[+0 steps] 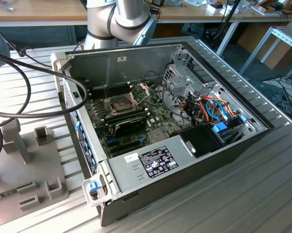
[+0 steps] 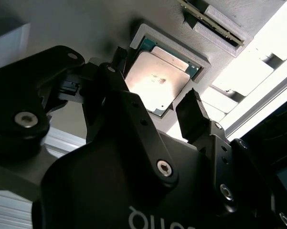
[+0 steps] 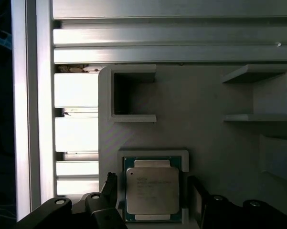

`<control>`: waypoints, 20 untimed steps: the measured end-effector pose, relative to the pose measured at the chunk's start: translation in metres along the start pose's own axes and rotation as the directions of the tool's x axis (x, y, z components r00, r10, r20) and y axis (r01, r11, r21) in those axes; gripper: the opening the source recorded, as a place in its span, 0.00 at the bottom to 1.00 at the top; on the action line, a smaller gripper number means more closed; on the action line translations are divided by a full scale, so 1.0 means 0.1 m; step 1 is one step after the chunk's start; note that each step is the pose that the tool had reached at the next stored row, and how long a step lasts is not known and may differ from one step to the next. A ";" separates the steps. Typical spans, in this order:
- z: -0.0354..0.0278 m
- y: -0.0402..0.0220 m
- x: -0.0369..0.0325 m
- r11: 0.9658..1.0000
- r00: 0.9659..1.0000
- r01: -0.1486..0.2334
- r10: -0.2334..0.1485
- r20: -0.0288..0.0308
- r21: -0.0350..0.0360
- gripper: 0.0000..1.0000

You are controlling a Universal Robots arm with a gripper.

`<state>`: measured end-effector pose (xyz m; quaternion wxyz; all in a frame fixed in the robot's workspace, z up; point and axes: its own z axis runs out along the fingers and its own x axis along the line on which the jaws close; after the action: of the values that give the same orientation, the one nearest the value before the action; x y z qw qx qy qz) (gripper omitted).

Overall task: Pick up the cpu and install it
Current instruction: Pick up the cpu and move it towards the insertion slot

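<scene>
The cpu (image 3: 152, 190) is a small square chip with a pale metal top, lying flat in a shallow recess of a grey holder (image 3: 205, 138). In the second wrist view the cpu (image 2: 157, 81) catches bright light. My gripper (image 3: 153, 192) is open just above it, one black fingertip (image 3: 110, 187) on each side of the chip with a gap to its edges. The gripper (image 2: 153, 98) straddles the recess in both wrist views. In the exterior view the green motherboard (image 1: 136, 124) lies inside the open case, and its dark socket (image 1: 120, 103) has its metal frame (image 1: 143, 89) hinged up.
The open computer case (image 1: 150, 58) holds a grey power supply (image 1: 204, 138), a drive cage (image 1: 182, 80) and coloured cables (image 1: 214, 109). A grey fixture (image 1: 26, 160) with slots lies at the exterior view's left on the ribbed aluminium table (image 1: 243, 194). Black cables (image 1: 19, 73) loop above it.
</scene>
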<state>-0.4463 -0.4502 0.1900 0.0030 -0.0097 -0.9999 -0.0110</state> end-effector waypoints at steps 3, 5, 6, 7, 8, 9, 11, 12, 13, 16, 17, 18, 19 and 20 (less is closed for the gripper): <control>0.005 0.000 0.000 1.000 1.000 0.000 0.000 0.000 0.000 0.69; 0.009 0.000 0.000 1.000 1.000 0.000 0.000 0.000 0.000 0.69; 0.011 0.000 0.000 1.000 1.000 0.000 0.000 0.000 0.000 0.69; 0.014 0.000 0.000 1.000 1.000 0.000 0.000 0.000 0.000 0.69; 0.017 0.000 0.000 1.000 1.000 0.000 0.000 0.000 0.000 0.69; 0.017 0.000 0.000 1.000 1.000 0.000 0.000 0.000 0.000 0.69; 0.018 0.000 0.000 1.000 1.000 0.000 0.000 0.000 0.000 0.69; 0.019 0.000 0.000 1.000 1.000 0.000 0.000 0.000 0.000 0.69; 0.019 0.000 0.000 1.000 1.000 0.000 0.000 0.000 0.000 0.69; 0.016 0.000 -0.001 1.000 1.000 0.000 0.000 0.000 0.000 0.69; 0.015 0.000 0.000 1.000 1.000 0.000 0.000 0.000 0.000 0.69; 0.013 0.000 0.000 1.000 1.000 0.000 0.000 0.000 0.000 0.69; 0.011 0.000 0.000 1.000 1.000 0.000 0.000 0.000 0.000 0.69; 0.011 0.000 0.000 1.000 1.000 0.000 0.000 0.000 0.000 0.69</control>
<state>-0.4462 -0.4502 0.1889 0.0030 -0.0097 -0.9999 -0.0111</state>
